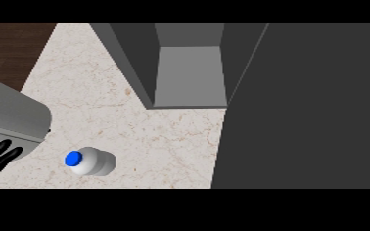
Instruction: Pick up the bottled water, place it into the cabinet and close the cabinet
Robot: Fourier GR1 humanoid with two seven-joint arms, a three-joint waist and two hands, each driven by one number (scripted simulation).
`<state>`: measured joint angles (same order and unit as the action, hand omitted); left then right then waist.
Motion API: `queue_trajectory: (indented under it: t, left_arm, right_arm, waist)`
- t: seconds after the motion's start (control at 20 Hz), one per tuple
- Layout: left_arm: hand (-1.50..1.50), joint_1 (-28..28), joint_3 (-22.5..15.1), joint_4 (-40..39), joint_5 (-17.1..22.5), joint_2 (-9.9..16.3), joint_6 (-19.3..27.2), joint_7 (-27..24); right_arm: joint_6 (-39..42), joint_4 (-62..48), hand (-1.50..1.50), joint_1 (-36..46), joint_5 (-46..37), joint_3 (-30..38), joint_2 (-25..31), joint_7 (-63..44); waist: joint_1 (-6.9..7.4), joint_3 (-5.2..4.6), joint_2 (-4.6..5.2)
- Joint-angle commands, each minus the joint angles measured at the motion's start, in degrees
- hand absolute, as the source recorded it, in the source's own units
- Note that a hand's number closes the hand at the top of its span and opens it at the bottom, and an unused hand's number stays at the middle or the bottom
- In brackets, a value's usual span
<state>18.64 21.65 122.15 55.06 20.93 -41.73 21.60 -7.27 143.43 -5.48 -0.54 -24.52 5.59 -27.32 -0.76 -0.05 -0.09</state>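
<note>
The bottled water (90,161), pale with a blue cap, stands upright on the marble counter (145,127) at the lower left, seen from above. My left hand (10,151) shows at the left edge below its grey forearm (22,115), fingers slightly spread, a short way left of the bottle and not touching it. The grey cabinet (188,73) stands at the top middle, its inside open to view. Its dark door (296,107) swings out and fills the right side. My right hand is out of sight.
A dark wooden floor (22,49) lies beyond the counter's left edge. The open door's lower edge runs down the counter at about the middle of the view, right of the bottle.
</note>
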Motion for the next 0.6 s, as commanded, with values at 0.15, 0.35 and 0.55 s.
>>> queue_trajectory:
  t: [0.15,0.35,0.55]
  left_arm:
    - [-1.50,-7.4,-3.7,-9.1,-17.4,-8.5,-3.2,-3.1]
    - [-1.50,-12.1,-4.6,-15.7,-26.6,-11.0,-5.7,-6.5]
    - [-1.50,-12.6,-3.8,-22.6,-37.5,-15.2,-10.2,-14.5]
  right_arm:
    - [0.0,10.5,-1.50,-2.3,-0.6,1.2,3.4,-4.5]
    - [0.5,10.0,-1.50,-0.3,-0.4,1.6,3.9,-4.6]
    - [0.1,11.8,-1.50,-1.0,0.3,2.4,4.8,-5.6]
  waist:
    - [-0.14,0.01,0.01]
    - [-0.04,0.00,0.03]
    - [-0.49,-0.05,-0.01]
